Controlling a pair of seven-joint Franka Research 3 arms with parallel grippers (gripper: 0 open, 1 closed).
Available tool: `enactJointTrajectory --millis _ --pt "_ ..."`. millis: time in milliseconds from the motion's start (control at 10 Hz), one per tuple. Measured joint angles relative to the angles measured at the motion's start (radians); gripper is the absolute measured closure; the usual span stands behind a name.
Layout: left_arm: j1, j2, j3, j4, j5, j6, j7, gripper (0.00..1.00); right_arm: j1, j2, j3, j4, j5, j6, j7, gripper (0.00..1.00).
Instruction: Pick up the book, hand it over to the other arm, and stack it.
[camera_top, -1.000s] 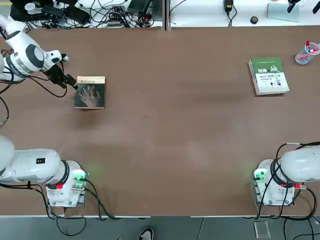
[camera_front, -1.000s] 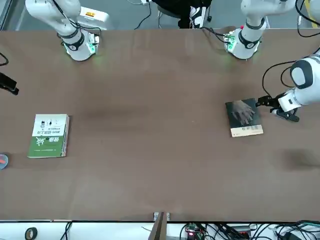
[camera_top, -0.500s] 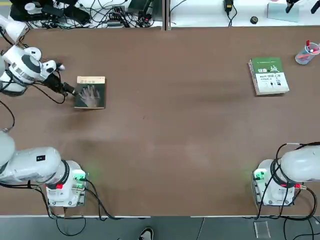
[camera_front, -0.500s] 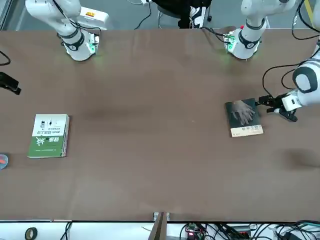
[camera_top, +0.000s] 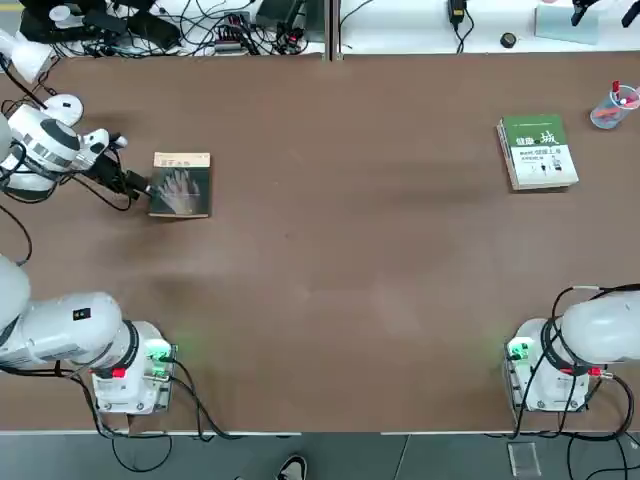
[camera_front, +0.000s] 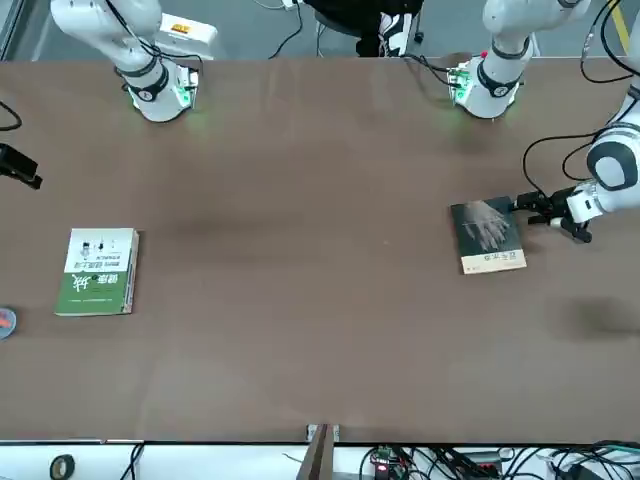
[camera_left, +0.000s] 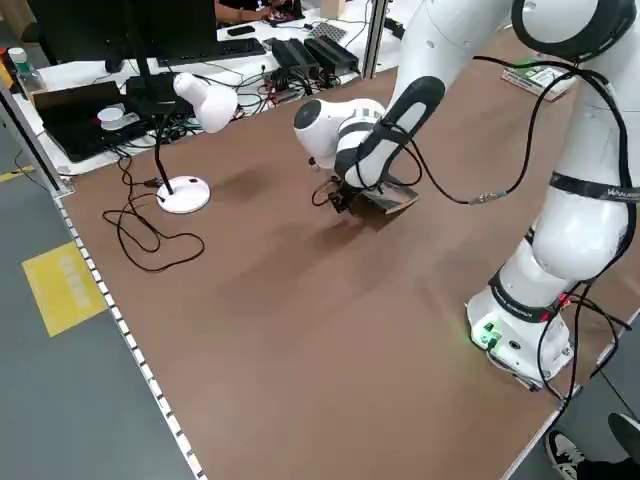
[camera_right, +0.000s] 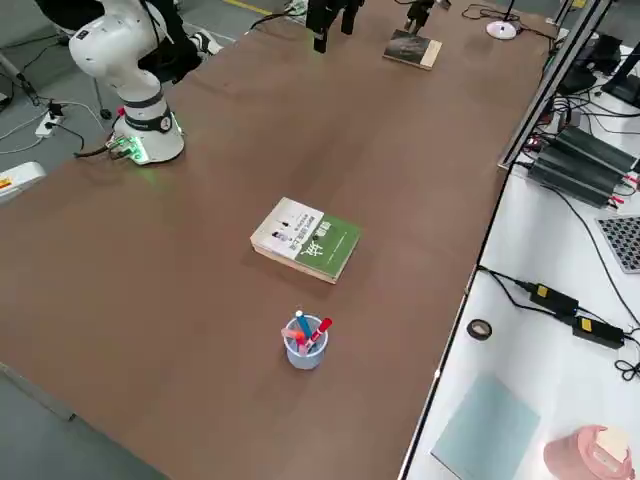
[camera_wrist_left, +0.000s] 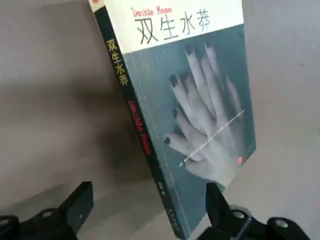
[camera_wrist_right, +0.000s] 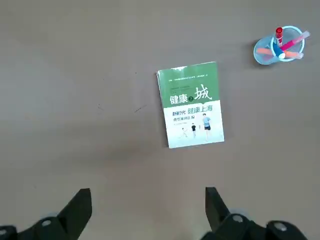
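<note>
**Two books, one cup, left gripper at the book's spine**

You have two books on the brown table (camera_top: 330, 260): the book (camera_top: 181, 185), matte grey-green with a pale hand on its cover, lying flat at the robot's left, and a green-and-white book (camera_top: 538, 151) far right beside one plastic pen cup (camera_top: 613, 105). Your left gripper (camera_top: 140, 185) sits low at the spine, fingers spread, holding nothing. The right gripper (camera_wrist_right: 145, 210) hangs with fingers apart; its arm is mostly cut off overhead.

Two books (camera_top: 181, 185) on the table (camera_top: 350, 260), one pen cup (camera_top: 612, 106), one desk lamp (camera_left: 195, 125), two arms (camera_top: 60, 335)
</note>
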Motion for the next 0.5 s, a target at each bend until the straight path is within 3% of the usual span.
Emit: enactJointTrajectory --millis 500 --pt "0.024 0.001 0.000 0.031 -0.015 -0.062 0.006 0.00 0.000 0.000 0.000 0.000 0.000 0.000 0.000 0.00"
